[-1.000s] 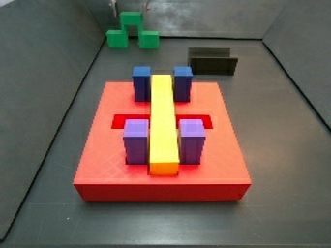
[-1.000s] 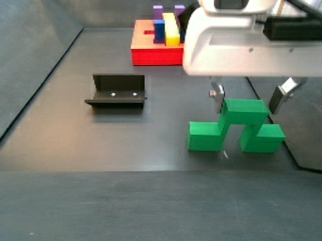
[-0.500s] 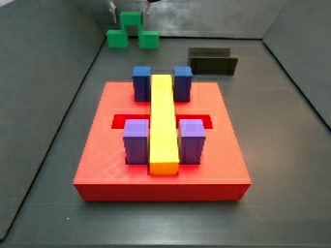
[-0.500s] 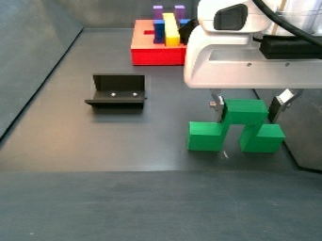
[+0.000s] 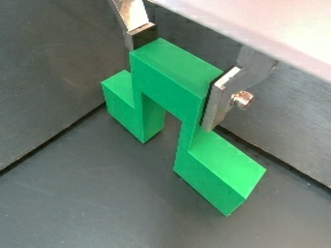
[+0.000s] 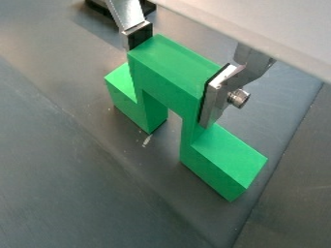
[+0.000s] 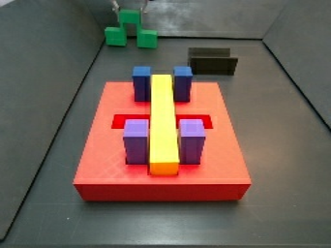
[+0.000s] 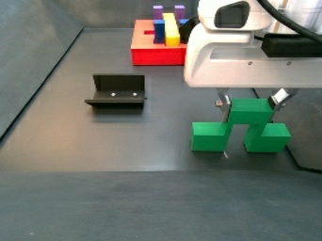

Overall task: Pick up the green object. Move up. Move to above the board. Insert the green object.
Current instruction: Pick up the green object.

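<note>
The green object [image 8: 242, 125] is a bright green bridge-like piece on the dark floor, far from the board [image 7: 104, 145], and it also shows in a side view [image 7: 130, 29]. My gripper [image 8: 251, 102] stands over it. In both wrist views the fingers [image 5: 223, 97] [image 6: 220, 92] press opposite sides of its raised centre cube [image 5: 175, 70] [image 6: 175, 68]. The gripper [image 5: 179, 66] [image 6: 181, 63] is shut on that cube. The two lower cubes stick out on either side. The red board carries a long yellow bar [image 7: 163, 116], purple blocks [image 7: 135, 143] and blue blocks [image 7: 142, 76].
The dark fixture [image 8: 116, 92] stands on the floor off to one side of the green object, and also shows in a side view [image 7: 212, 61]. Grey walls [image 7: 207, 19] close in the floor. The board shows at the far end in a side view [image 8: 153, 55].
The gripper came down over the green object and its fingers closed on the centre cube. The green object has shifted slightly with the gripper.
</note>
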Available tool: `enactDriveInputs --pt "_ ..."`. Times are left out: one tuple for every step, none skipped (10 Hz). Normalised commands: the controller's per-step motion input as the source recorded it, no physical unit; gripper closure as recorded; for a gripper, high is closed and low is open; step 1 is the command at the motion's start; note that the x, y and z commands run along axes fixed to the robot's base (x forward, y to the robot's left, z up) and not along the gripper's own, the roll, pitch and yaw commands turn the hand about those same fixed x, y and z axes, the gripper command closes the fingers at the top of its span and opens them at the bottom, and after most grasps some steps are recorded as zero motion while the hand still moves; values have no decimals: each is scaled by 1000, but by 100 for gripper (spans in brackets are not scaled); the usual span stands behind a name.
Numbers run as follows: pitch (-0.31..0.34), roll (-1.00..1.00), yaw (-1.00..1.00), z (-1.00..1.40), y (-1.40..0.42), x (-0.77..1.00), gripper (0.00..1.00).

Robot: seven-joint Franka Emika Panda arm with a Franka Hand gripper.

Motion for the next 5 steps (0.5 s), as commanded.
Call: enactDriveInputs --pt "0 0 0 0 0 0 100" --pt "0 0 0 0 0 0 100" --pt "0 0 0 0 0 0 100" --pt "0 0 0 0 0 0 100" --pt "0 0 0 0 0 0 100"
